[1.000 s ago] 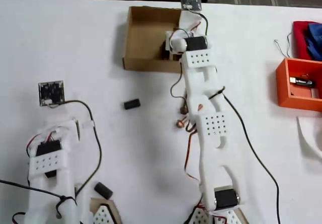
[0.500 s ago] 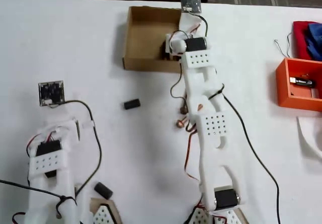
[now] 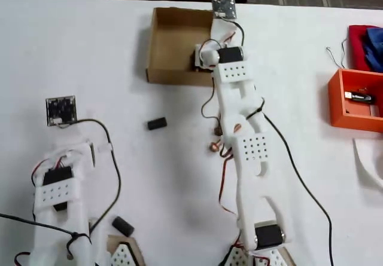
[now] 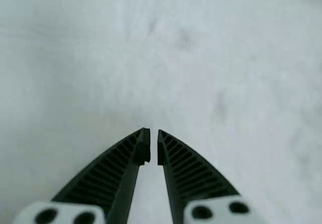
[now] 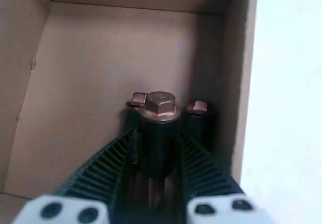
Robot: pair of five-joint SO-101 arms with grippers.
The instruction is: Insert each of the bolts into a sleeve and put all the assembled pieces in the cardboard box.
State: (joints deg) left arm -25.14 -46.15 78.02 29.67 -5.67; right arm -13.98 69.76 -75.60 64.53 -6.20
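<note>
My right gripper (image 5: 157, 139) is shut on an assembled piece (image 5: 157, 108), a copper bolt standing in a black sleeve, held low inside the cardboard box (image 5: 90, 58). Two more assembled pieces (image 5: 136, 101) (image 5: 199, 107) stand just behind it near the box's side wall. In the high view the right arm reaches into the cardboard box (image 3: 170, 42) at its right side. Two loose black sleeves (image 3: 157, 123) (image 3: 122, 225) lie on the table, and loose copper bolts (image 3: 214, 147) lie beside the right arm. My left gripper (image 4: 151, 139) is shut and holds nothing above bare white table.
An orange bin (image 3: 353, 101) with a small dark object stands at the right edge, with red and blue cloth (image 3: 365, 45) behind it. The left arm (image 3: 57, 191) sits at the front left. Cables trail beside both arms.
The right arm has shifted slightly to the left over the box with the assembled piece still in its gripper. The left arm has not moved.
</note>
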